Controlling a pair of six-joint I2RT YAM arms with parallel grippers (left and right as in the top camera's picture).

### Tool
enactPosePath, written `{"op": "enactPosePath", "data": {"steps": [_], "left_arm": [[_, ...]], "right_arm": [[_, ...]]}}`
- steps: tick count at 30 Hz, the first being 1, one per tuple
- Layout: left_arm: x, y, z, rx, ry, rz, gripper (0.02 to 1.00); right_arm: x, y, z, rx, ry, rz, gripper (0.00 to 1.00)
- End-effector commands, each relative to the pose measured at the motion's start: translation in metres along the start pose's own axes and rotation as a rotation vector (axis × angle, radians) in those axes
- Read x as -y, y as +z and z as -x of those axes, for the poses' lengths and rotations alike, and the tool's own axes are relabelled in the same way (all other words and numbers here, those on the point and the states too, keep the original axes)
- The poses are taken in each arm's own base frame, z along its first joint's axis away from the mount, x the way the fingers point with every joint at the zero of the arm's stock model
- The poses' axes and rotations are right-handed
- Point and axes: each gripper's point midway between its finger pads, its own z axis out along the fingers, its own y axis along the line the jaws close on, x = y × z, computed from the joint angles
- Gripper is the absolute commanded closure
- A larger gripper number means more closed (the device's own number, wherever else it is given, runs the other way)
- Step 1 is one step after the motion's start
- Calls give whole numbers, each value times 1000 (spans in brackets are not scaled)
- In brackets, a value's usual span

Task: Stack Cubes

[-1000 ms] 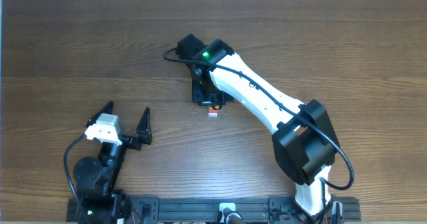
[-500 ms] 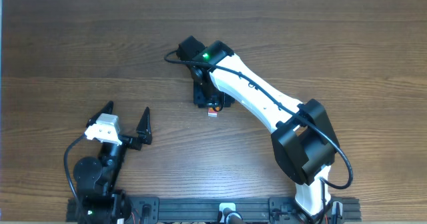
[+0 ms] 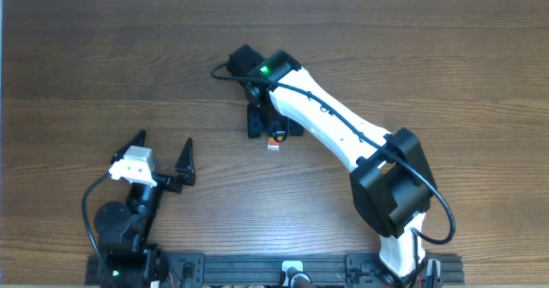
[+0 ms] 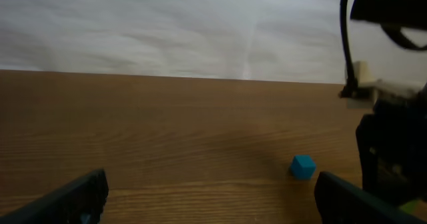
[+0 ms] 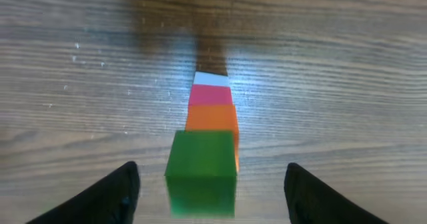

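A stack of cubes stands in the middle of the table: green cube [image 5: 201,159] on top, then orange [image 5: 212,125], pink [image 5: 212,95] and white [image 5: 212,80] lowest. My right gripper [image 5: 213,194] hangs open over the stack, its fingers wide on either side of the green cube and clear of it. In the top view this gripper [image 3: 274,127] covers most of the stack [image 3: 274,143]. A small blue cube [image 4: 302,166] lies alone on the table beside the right arm. My left gripper [image 3: 163,153] stands open and empty at the lower left.
The wooden table [image 3: 446,57] is bare all around. The right arm [image 3: 343,134] stretches diagonally from the lower right to the centre. A pale wall [image 4: 167,24] lies beyond the table's far edge.
The right gripper's fingers have spread a little wider over the stack. The left arm has not moved.
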Motion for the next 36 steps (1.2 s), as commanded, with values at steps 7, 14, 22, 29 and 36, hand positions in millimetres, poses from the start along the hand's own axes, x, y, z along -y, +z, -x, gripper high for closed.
{"op": "enactPosePath", "data": {"steps": [7,14,22,29,36], "left_arm": [[0,0,-1,1,8,-4,20],[0,0,-1,1,8,-4,20],[0,0,-1,1,8,-4,23],[0,0,-1,1,8,-4,20],[0,0,-1,1,8,-4,20]], "right_arm": [[10,-56,61,171,-24,3,272],[9,-13,95,160,-58,-8,277],[8,42,109,109,-55,-28,299],[4,66,115,88,-63,-13,310],[10,73,118,78,-48,-18,312]]}}
